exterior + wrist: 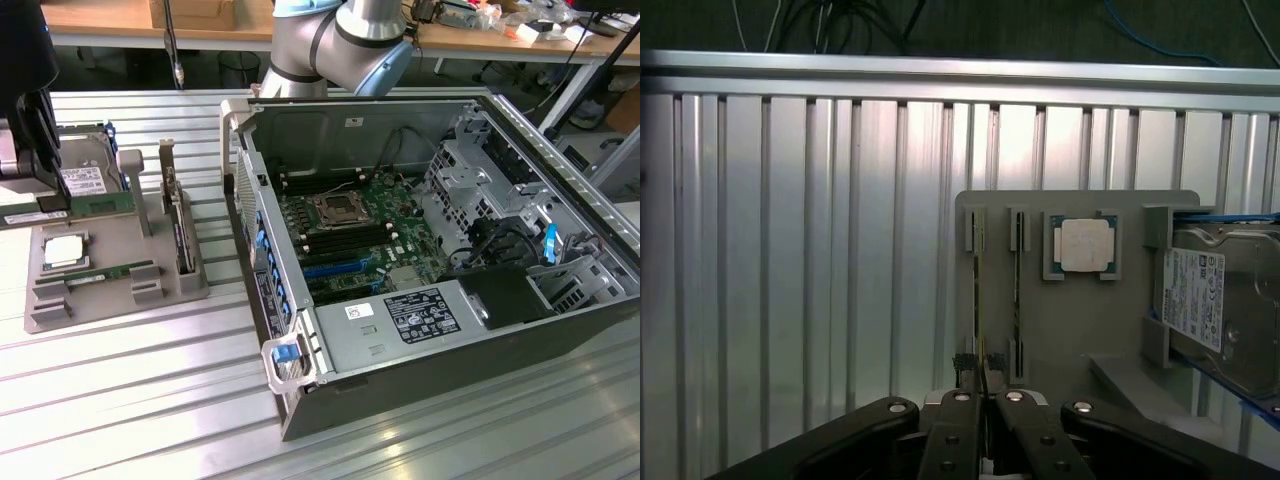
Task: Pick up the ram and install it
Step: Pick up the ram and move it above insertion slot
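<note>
Where the gripper (985, 388) pinches shut, it clamps the ram (979, 300) — seen edge-on — over the grey holder tray (1070, 340). Same tray holds a second memory stick (1018, 290) just beside it, a processor chip (1081, 245) and a hard drive (1200, 300). Exterior view: tray sits at nine o'clock from the open computer case (450, 390) on the ribbed aluminium table (150, 400).

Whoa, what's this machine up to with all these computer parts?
A robot arm's black gripper is clamped on a long thin green memory stick, the ram, and appears to hold it just above the grey holder tray. A second green stick and a square silver processor chip sit in that tray. The ram has not yet reached the open black computer case beside the tray.
</note>
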`<state>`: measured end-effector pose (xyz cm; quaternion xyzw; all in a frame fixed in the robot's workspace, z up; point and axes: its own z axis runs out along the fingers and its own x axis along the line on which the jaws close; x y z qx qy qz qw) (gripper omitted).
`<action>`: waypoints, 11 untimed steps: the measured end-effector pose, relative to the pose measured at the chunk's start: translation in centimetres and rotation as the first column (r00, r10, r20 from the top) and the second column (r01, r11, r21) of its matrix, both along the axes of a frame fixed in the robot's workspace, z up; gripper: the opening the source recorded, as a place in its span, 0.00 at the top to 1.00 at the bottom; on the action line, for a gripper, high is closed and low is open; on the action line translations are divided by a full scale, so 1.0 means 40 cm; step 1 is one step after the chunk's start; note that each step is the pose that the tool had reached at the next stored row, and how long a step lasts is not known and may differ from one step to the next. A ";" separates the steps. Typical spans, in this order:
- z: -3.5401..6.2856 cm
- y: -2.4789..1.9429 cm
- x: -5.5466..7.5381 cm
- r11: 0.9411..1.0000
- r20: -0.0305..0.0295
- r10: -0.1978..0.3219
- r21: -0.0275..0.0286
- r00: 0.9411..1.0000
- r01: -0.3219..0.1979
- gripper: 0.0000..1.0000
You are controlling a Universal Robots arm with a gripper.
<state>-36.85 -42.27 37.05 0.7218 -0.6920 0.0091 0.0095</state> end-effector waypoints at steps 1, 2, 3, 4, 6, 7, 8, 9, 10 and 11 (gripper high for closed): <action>0.002 0.000 0.000 1.000 0.000 0.000 0.000 1.000 0.000 0.88; 0.004 0.000 0.000 1.000 0.000 0.000 0.000 1.000 0.000 0.88; 0.006 0.000 0.000 1.000 0.000 0.000 0.000 1.000 0.000 0.88; 0.008 0.000 0.000 1.000 0.000 0.000 0.000 1.000 0.000 0.88; 0.010 0.000 0.000 1.000 0.000 0.000 0.000 1.000 0.000 0.88; 0.012 0.000 0.000 1.000 0.000 0.000 0.000 1.000 0.000 0.88; 0.015 0.000 0.000 1.000 0.000 0.000 0.000 1.000 0.000 0.88; 0.017 0.000 0.000 1.000 0.000 0.000 0.000 1.000 0.000 0.88; 0.018 0.000 0.000 1.000 0.000 0.000 0.000 1.000 0.000 0.88; 0.021 0.000 0.000 1.000 0.000 0.000 0.000 1.000 0.000 0.88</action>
